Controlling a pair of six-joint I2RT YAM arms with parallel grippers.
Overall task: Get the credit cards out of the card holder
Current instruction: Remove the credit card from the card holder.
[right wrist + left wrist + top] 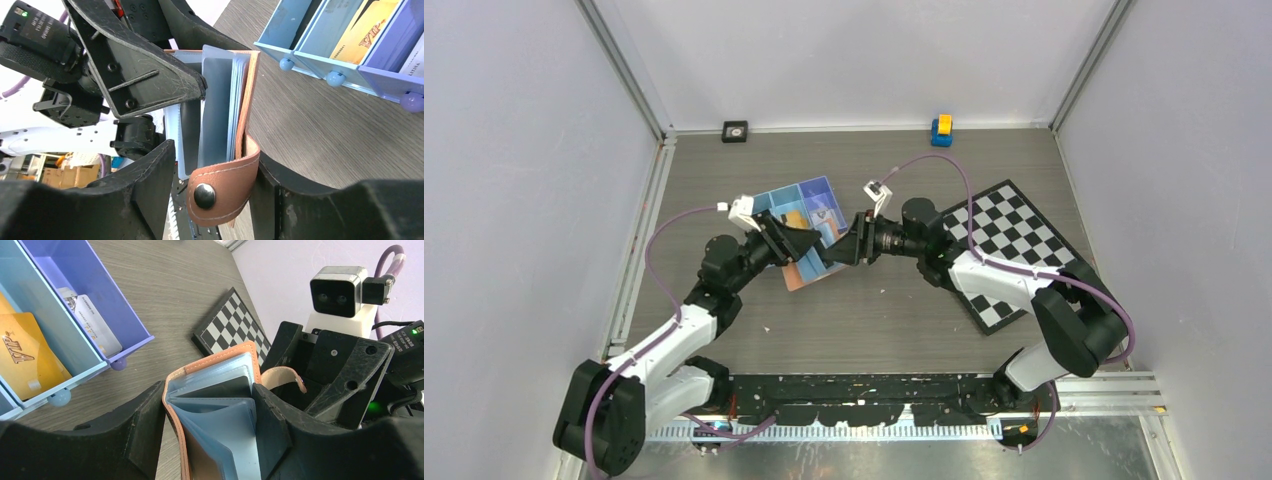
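Both arms meet mid-surface (874, 330), hands nose to nose, with the holder (220, 372) between them. The left hand (210, 415) is clamped on the holder: one finger lies on the tan cover, the other on the clear sleeves, which fan open and upward. The right hand (217, 185) comes from the opposite side, its fingers apart and straddling the holder's snap-strap end. They sit very close to it on both sides, but it's unclear whether they press it. A dark card (220, 388) sits in one sleeve; the other sleeves look pale, contents unclear. It's also unclear whether the holder touches the surface. The tray (769, 203) sits just behind the hands, close to the holder. A gold card (30, 357) lies flat in a light blue compartment and a white card (92, 327) in the purple compartment next to it. The checkerboard (1009, 245) lies flat to the right, partly under the right arm. In the way: the right hand and its camera crowd the holder's far side, and the left fingers cover both its faces. From above, the two hands hide most of the holder. A small black item (735, 131) and a blue-yellow block (941, 130) sit at the back edge, well apart from everything.
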